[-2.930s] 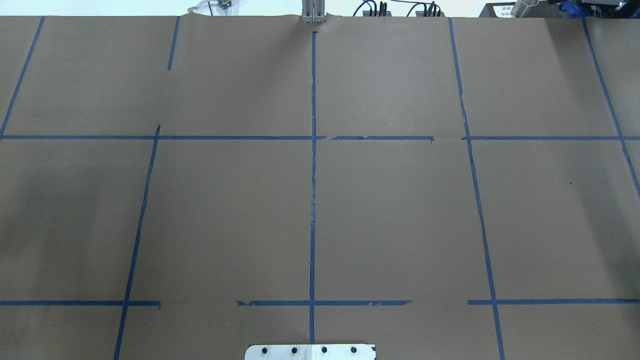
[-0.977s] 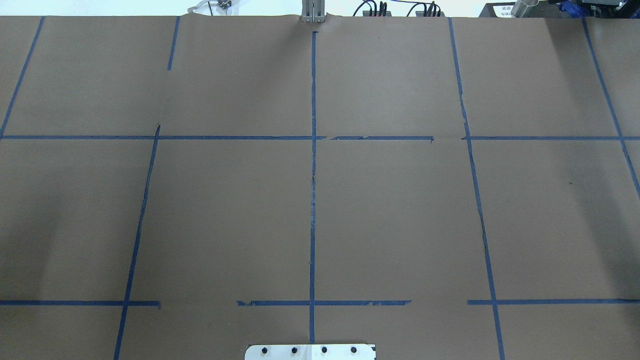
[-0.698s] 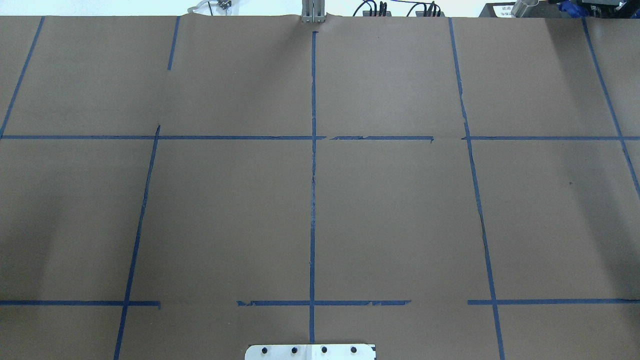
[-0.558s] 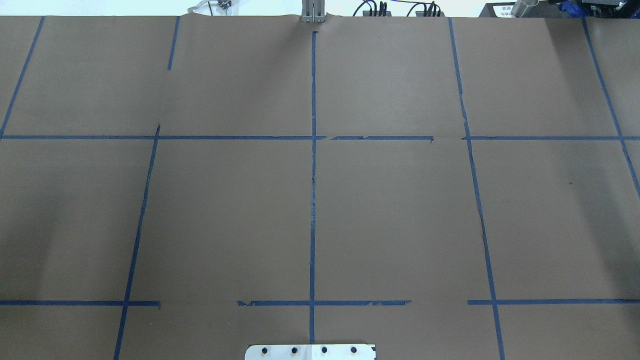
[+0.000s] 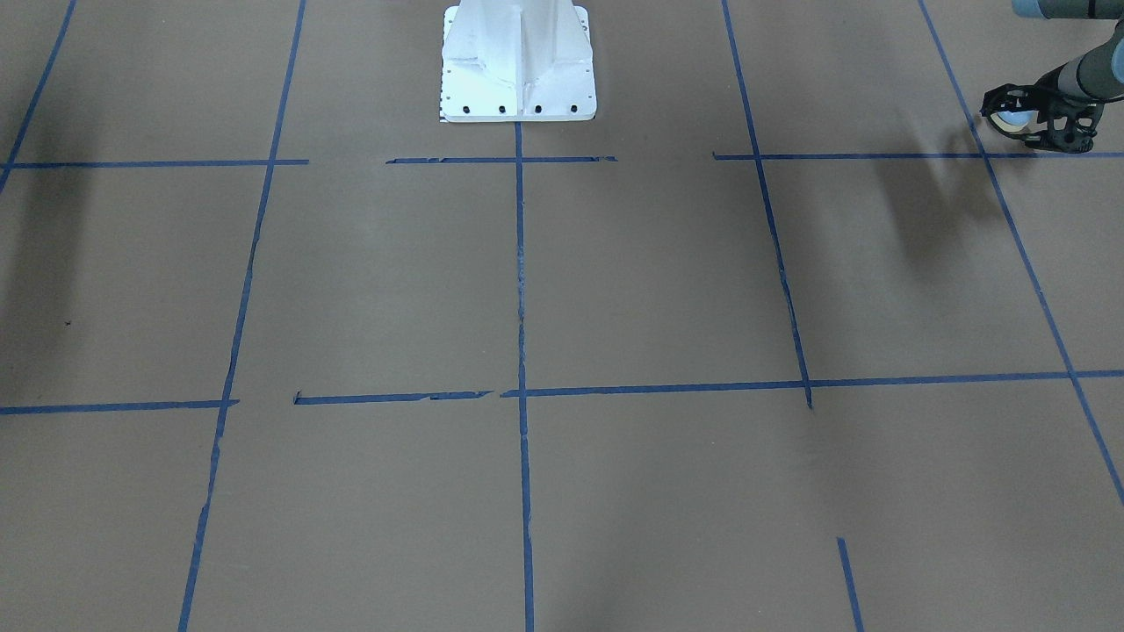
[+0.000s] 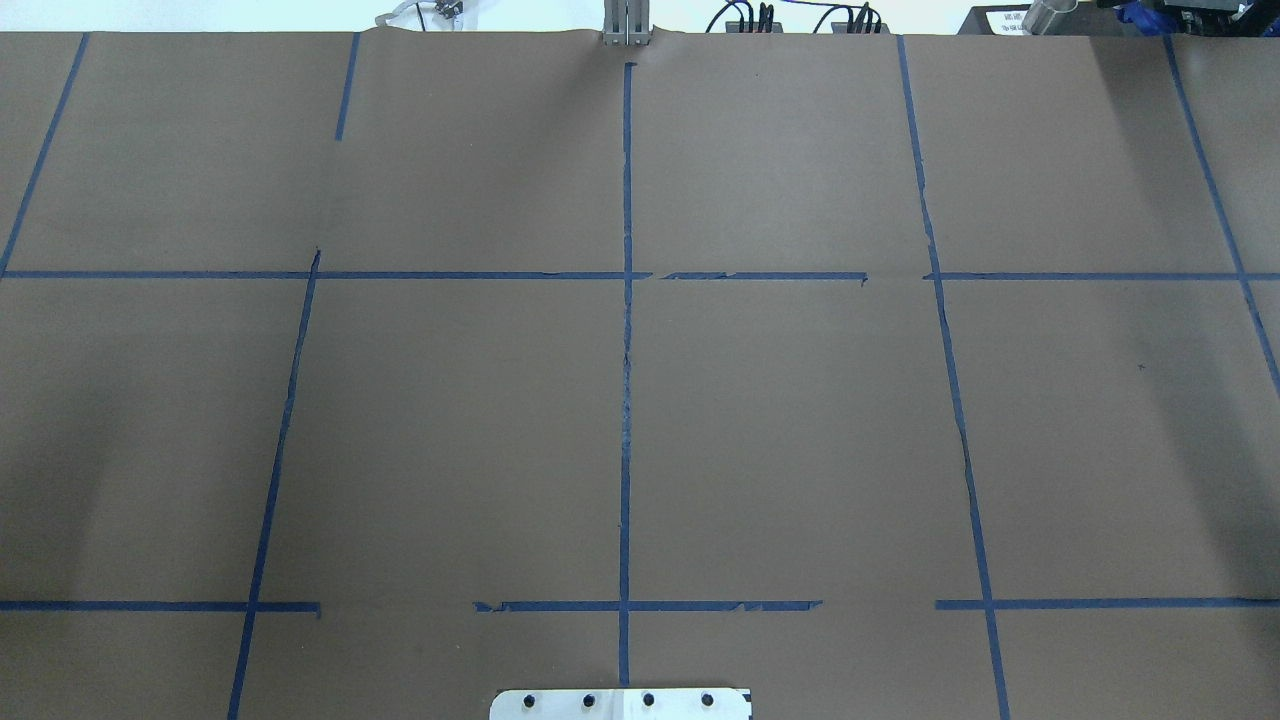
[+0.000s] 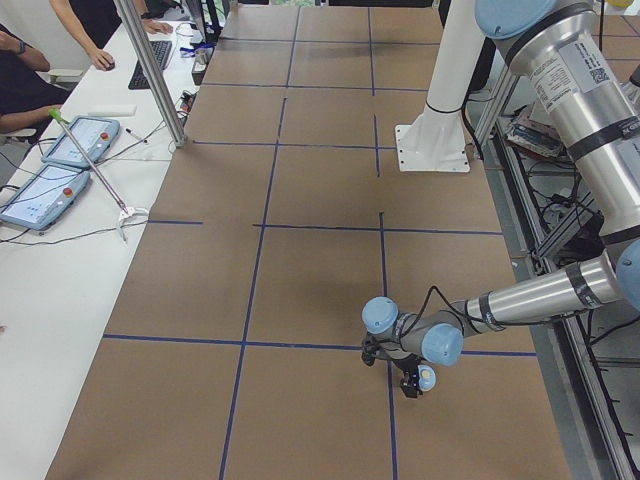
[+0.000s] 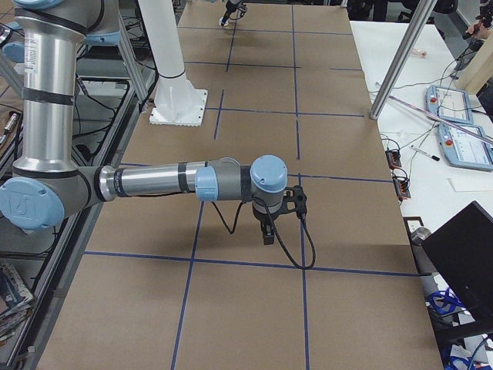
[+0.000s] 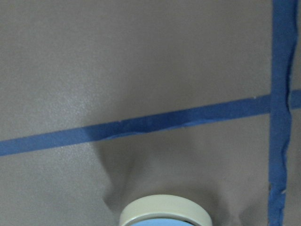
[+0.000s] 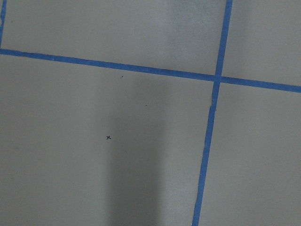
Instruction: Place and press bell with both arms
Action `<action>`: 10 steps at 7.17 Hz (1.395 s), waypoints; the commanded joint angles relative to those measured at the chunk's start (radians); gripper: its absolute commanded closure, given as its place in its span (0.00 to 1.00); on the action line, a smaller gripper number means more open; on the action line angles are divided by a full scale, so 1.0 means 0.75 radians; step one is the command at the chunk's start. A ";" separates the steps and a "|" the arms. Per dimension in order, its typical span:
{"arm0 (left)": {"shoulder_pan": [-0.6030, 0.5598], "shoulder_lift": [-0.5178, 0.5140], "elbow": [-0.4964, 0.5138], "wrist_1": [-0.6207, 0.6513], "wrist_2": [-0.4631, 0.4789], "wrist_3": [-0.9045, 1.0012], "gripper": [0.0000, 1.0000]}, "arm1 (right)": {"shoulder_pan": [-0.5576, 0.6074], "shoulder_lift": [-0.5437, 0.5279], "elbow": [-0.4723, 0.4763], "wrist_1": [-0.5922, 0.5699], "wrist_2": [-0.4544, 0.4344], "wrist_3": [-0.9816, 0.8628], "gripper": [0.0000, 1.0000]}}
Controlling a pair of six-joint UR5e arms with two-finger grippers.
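Note:
The bell (image 5: 1012,121), light blue with a cream base ring, sits between the fingers of my left gripper (image 5: 1003,116) at the far right of the front-facing view, near a tape crossing and resting on the brown table. It also shows in the exterior left view (image 7: 427,379) at the tip of the near arm's gripper (image 7: 414,381), and at the bottom of the left wrist view (image 9: 164,213). My right gripper (image 8: 266,236) points down over the table near a tape line; it is open. Neither arm shows in the overhead view.
The white pedestal (image 5: 518,61) stands at the table's robot side, between the arms. Blue tape lines (image 6: 626,400) grid the brown paper. A white side table with tablets (image 7: 60,160), a metal post (image 7: 150,70) and operators lies across from the robot. A laptop (image 8: 462,254) sits beside the table.

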 commanded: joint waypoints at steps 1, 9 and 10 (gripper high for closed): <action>0.000 -0.001 0.003 0.000 -0.004 -0.005 0.39 | 0.000 -0.001 0.001 0.000 0.000 0.000 0.00; -0.010 -0.160 -0.479 -0.104 -0.141 -0.462 0.93 | -0.006 -0.015 0.036 -0.002 0.049 0.006 0.00; -0.008 -0.227 -0.492 -0.104 -0.141 -0.569 0.93 | -0.006 -0.015 0.036 0.000 0.049 0.006 0.00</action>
